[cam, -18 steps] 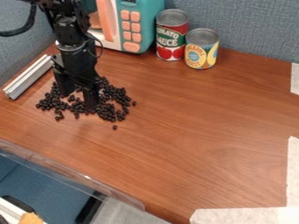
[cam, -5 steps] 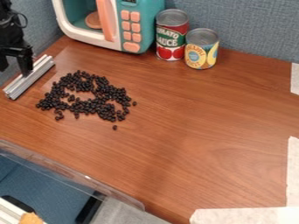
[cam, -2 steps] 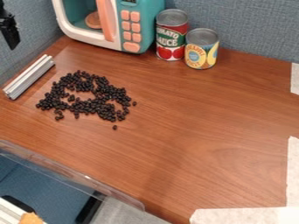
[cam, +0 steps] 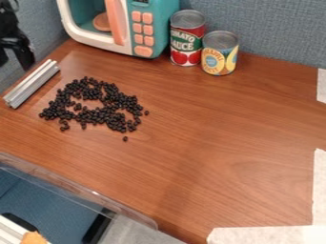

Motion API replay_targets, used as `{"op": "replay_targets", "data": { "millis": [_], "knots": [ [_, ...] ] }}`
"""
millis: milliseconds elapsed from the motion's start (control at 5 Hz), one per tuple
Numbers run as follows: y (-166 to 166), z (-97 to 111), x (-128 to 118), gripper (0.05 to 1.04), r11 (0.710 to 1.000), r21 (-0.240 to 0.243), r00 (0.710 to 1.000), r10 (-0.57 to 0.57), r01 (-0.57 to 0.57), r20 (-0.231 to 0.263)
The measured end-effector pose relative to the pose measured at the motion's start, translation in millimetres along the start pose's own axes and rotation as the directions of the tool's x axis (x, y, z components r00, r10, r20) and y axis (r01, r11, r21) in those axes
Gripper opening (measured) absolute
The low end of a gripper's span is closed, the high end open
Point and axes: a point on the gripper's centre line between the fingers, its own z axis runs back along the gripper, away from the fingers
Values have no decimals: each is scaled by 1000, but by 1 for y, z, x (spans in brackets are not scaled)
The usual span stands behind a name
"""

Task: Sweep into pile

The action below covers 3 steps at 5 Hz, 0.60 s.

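Note:
Black beans (cam: pixel 113 118) lie loosely spread on the left part of the wooden table, in an uneven ring around small bare patches, with one bean apart at the lower right. At the upper left edge of the view hangs my black gripper (cam: pixel 14 58), open and holding nothing. It is up and to the left of the beans, just behind a silver metal bar (cam: pixel 32 84), and does not touch the beans.
A teal and white toy microwave (cam: pixel 155 28) stands at the back, beside a tomato sauce can (cam: pixel 187 43) and a pineapple can (cam: pixel 220 58). A clear plastic edge (cam: pixel 83 190) borders the table's lower left.
From among the beans, my gripper has moved to the upper left, past the metal bar. It rose almost out of view and has since come back lower. The beans look unmoved.

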Motion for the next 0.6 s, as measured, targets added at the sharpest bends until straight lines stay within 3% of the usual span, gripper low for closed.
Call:
{"op": "replay_targets", "data": {
  "millis": [600],
  "knots": [
    [-9,-19,0,999,996,66,998,-51,53,-34]
  ]
}}
